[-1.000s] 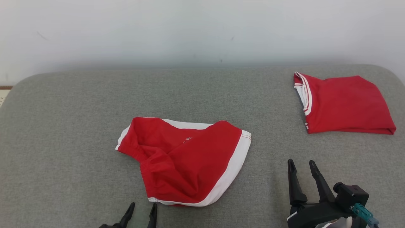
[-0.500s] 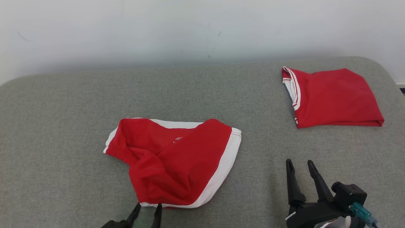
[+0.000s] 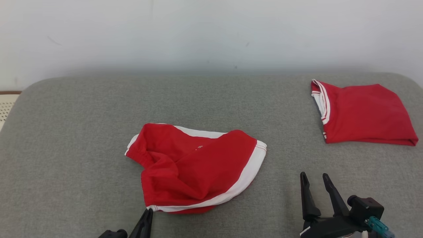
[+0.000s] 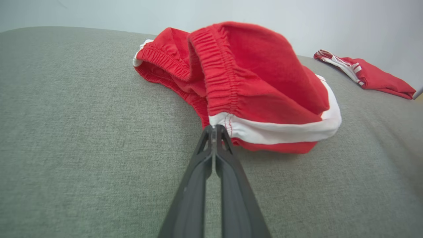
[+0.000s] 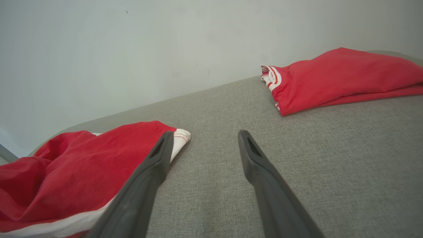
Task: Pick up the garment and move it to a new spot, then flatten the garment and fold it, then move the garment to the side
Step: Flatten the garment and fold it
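The red shorts (image 3: 195, 172) with white trim lie crumpled near the middle of the grey upholstered surface (image 3: 82, 132), somewhat toward its front edge, with the elastic waistband bunched and standing up on the left side. A small pale mark on the front of them is too small to read. The left gripper (image 3: 149, 211) is mostly cut off by the bottom of the head view. In the left wrist view, the left gripper (image 4: 214, 127) has its two fingers pressed together on the near corner of the shorts (image 4: 257, 76), where the white band meets the waistband. How much cloth lies between the tips is hard to tell. The right gripper (image 3: 314, 176) is spread wide with nothing between its fingers, above the surface near the front edge and apart from the shorts. Its body is cropped at the lower right. In the right wrist view, one finger of the right gripper (image 5: 205, 135) overlaps the shorts' (image 5: 66, 165) white hem. A folded red garment (image 3: 363, 114) with striped white trim rests by the far right corner, its type unclear.
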